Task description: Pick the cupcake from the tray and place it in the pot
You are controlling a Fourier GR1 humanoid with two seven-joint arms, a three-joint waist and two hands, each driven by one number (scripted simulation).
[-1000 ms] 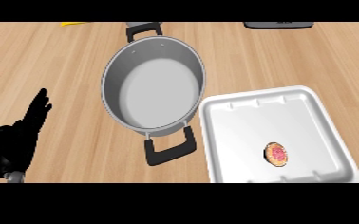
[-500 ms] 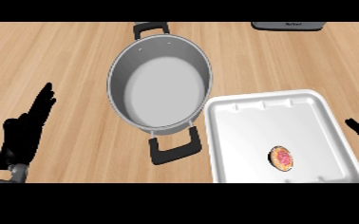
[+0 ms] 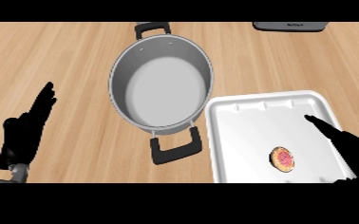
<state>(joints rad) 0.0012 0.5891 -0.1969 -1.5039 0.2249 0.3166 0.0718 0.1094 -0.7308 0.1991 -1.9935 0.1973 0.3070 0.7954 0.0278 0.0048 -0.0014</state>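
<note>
A small cupcake (image 3: 282,158) with pink frosting sits on the white tray (image 3: 242,128) at the lower right. To the tray's left stands a grey pot (image 3: 161,86) with black handles, nothing inside it. My right hand (image 3: 338,141) enters from the right edge, its straight fingers over the tray's right side, just right of and above the cupcake and apart from it. My left hand (image 3: 26,129) rests open at the lower left edge, fingers up.
A dark grey appliance (image 3: 291,26) shows at the counter's far right edge. Bare wooden counter (image 3: 63,61) lies left of the pot and behind the tray.
My right hand has come into view from the right and now reaches over the tray toward the cupcake. The view has shifted slightly, so pot and tray sit a little further right.
</note>
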